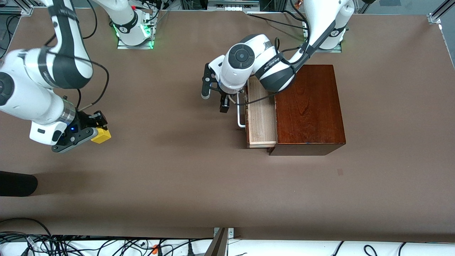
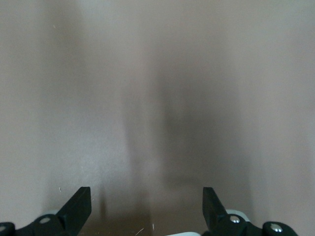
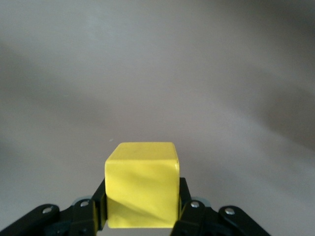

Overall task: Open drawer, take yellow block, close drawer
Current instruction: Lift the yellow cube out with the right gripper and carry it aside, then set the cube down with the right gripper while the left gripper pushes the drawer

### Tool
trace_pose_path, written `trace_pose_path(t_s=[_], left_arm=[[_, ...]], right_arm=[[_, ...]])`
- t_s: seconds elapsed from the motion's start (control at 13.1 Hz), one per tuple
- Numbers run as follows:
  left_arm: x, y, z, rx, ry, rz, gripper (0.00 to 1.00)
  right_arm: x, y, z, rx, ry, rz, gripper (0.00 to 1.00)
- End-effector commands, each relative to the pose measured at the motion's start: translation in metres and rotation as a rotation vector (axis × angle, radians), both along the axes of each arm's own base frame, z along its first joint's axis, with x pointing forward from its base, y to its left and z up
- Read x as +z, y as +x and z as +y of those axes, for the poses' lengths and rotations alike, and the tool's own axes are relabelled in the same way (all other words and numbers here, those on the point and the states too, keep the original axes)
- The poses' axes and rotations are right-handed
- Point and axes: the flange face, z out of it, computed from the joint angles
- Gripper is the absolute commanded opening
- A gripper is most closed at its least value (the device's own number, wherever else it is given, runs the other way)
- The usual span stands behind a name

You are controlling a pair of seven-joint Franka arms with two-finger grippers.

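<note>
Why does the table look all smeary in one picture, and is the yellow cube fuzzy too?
Left wrist view: the table is soft and smeared, with a dark shadow streak down the middle between the open left gripper fingers. Right wrist view: the yellow block looks sharp in the right gripper, the table around it blurred. Front view: clear, with soft arm shadows.

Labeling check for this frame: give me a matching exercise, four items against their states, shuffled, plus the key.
Column 1:
1. yellow block
2. drawer
3. left hand
4. right hand

Column 2:
A. pulled out of the wooden box, pale inside showing
B. open, holding nothing, beside the white handle
C. shut on a cube, toward the right arm's end of the table
D. clamped between two black fingers

Pairs: 1-D, 2-A, 3-B, 4-C
</note>
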Motion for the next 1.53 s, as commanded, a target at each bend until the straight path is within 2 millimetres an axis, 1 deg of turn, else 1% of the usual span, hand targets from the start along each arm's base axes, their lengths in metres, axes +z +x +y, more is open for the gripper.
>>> trace_pose_path(t_s=[0.0,0.08,0.23,0.46,0.54,0.69,0.76,0.84,1.15,1.22,1.3,1.38,1.45], left_arm=[[-0.02,0.003,0.003,-0.06,0.046,-0.027,1.0],[-0.023,0.005,0.007,-0.07,0.063,-0.035,1.0],[-0.028,0.007,0.015,-0.081,0.099,-0.036,1.0],[-0.036,0.011,0.028,-0.09,0.166,-0.024,1.0],[-0.037,0.014,0.035,-0.083,0.191,-0.012,1.0],[-0.038,0.019,0.048,-0.071,0.23,0.008,1.0],[-0.039,0.023,0.055,-0.062,0.249,0.016,1.0],[-0.04,0.026,0.061,-0.054,0.261,0.023,1.0],[-0.03,0.041,0.089,-0.039,0.333,0.017,1.0],[-0.023,0.042,0.095,-0.032,0.347,0.02,1.0],[-0.021,0.043,0.098,-0.028,0.357,0.025,1.0],[-0.017,0.042,0.098,-0.027,0.361,0.024,1.0],[-0.017,0.046,0.104,-0.018,0.367,0.025,1.0]], right_arm=[[-0.054,-0.03,-0.013,-0.13,0.027,-0.02,0.0],[-0.075,-0.03,-0.013,-0.18,0.027,-0.01,0.0],[-0.106,-0.027,-0.02,-0.237,0.019,-0.001,0.0],[-0.146,-0.022,-0.017,-0.281,0.014,-0.019,0.0],[-0.157,-0.024,-0.018,-0.284,0.012,-0.026,0.0],[-0.175,-0.031,-0.019,-0.288,0.009,-0.032,0.0],[-0.184,-0.035,-0.014,-0.298,0.011,-0.028,0.0],[-0.188,-0.037,-0.006,-0.31,0.015,-0.021,0.0],[-0.205,-0.046,-0.007,-0.307,0.011,-0.015,0.0],[-0.207,-0.046,-0.007,-0.307,0.01,-0.012,0.08],[-0.207,-0.046,-0.007,-0.306,0.01,-0.012,0.3],[-0.202,-0.045,-0.007,-0.298,0.012,-0.019,0.99],[-0.186,-0.041,-0.004,-0.293,0.019,-0.039,1.0]])
